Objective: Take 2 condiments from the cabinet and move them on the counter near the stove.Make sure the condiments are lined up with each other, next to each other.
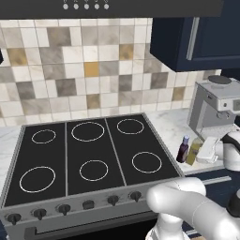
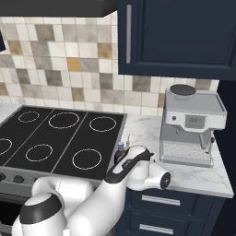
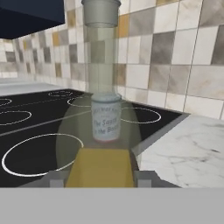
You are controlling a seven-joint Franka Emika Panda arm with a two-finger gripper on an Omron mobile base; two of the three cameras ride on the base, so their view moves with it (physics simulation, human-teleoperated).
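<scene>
The oil bottle (image 1: pixel 194 151) stands on the bench (image 1: pixel 173 126) just right of the stove (image 1: pixel 89 159), with the dark sauce bottle (image 1: pixel 183 149) just beside it, nearer the cooktop. The gripper (image 1: pixel 202 152) has its fingers (image 3: pixel 56 178) narrowed around the oil bottle's base. Both condiments appear side by side, so release and retreat seem to be all that remains.

Two condiment bottles, one oil bottle (image 1: pixel 194 151) and one dark bottle (image 1: pixel 183 149), stand beside one stove (image 1: pixel 89 159) with six burners; one coffee machine (image 2: pixel 192 124) nearby.
</scene>
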